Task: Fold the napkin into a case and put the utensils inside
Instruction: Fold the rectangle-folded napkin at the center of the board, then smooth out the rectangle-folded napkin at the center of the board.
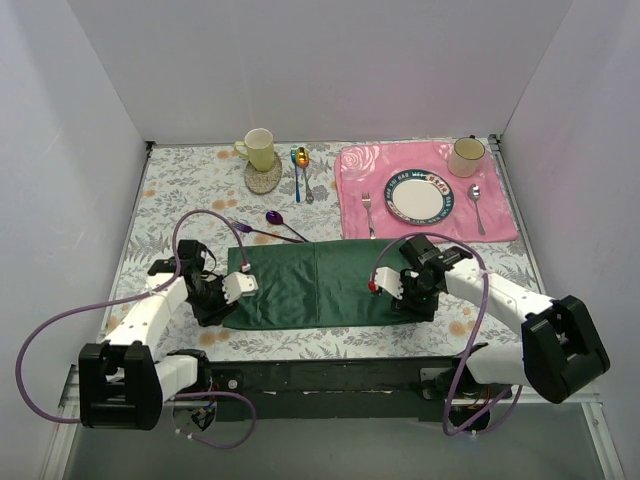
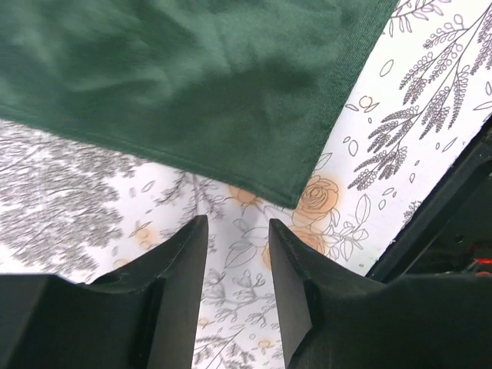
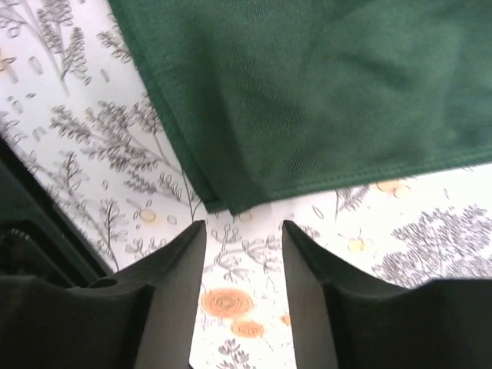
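Napkin [image 1: 315,285]: flat rectangle, table [image 1: 180,190] ctr. L gripper [image 2: 237,223] at its 9 o'clock end, R gripper [image 3: 244,224] at 3 o'clock. Both part-open, empty, fingertips just off near corners. Spoon [image 1: 285,227] and fork [image 1: 255,232] at napkin's 11 o'clock.

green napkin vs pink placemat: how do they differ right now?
The napkin is plain dark green; the placemat is pink with a rose pattern. The napkin lies centre-near, bare; the placemat sits far right, carrying a plate, fork and spoon. Both lie flat on the floral tablecloth.
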### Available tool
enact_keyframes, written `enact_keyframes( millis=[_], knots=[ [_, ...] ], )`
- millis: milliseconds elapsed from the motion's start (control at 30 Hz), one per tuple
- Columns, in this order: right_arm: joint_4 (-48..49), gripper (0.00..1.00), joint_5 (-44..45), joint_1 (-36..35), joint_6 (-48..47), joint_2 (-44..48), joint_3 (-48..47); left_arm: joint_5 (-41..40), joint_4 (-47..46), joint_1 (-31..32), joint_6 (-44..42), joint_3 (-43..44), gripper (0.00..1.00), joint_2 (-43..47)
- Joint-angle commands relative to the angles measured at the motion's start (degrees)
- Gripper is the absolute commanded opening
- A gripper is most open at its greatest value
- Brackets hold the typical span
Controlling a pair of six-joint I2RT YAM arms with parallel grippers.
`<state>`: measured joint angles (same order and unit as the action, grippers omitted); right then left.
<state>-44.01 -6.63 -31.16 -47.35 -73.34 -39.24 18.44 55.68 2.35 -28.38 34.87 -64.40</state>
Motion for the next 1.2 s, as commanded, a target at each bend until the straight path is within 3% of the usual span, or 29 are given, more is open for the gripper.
enact_keyframes(
  millis=[0,33,200,333,533,900,1167],
  knots=[
    [-8.19,0.55,-2.15,-0.04,-1.78,4.95,-6.62,1.60,4.61,-0.06,-1.68,5.55,0.38,4.37],
    [-9.16,0.61,-2.42,0.04,-1.86,6.27,-7.42,2.04,6.00,-0.06,-1.59,7.38,0.38,5.16],
    [-10.05,0.62,-5.76,-0.04,0.75,6.55,-10.50,5.55,6.02,-0.06,3.76,11.53,0.44,3.50],
    [-5.58,0.53,-6.64,-0.04,4.80,-0.55,-12.08,7.84,1.12,-0.06,11.14,11.97,0.45,-0.28],
    [0.50,0.48,-6.64,-0.04,8.50,-8.91,-14.63,9.16,-7.94,0.46,20.73,9.52,0.41,-2.83],
    [3.76,0.44,-5.50,-0.75,6.84,-13.85,-7.43,2.66,-11.83,2.75,17.40,-2.17,0.36,-1.96],
    [-0.46,0.42,-6.38,-3.82,5.08,-9.90,-2.95,2.30,-5.33,3.01,11.96,-0.69,0.36,2.96]
  ],
)
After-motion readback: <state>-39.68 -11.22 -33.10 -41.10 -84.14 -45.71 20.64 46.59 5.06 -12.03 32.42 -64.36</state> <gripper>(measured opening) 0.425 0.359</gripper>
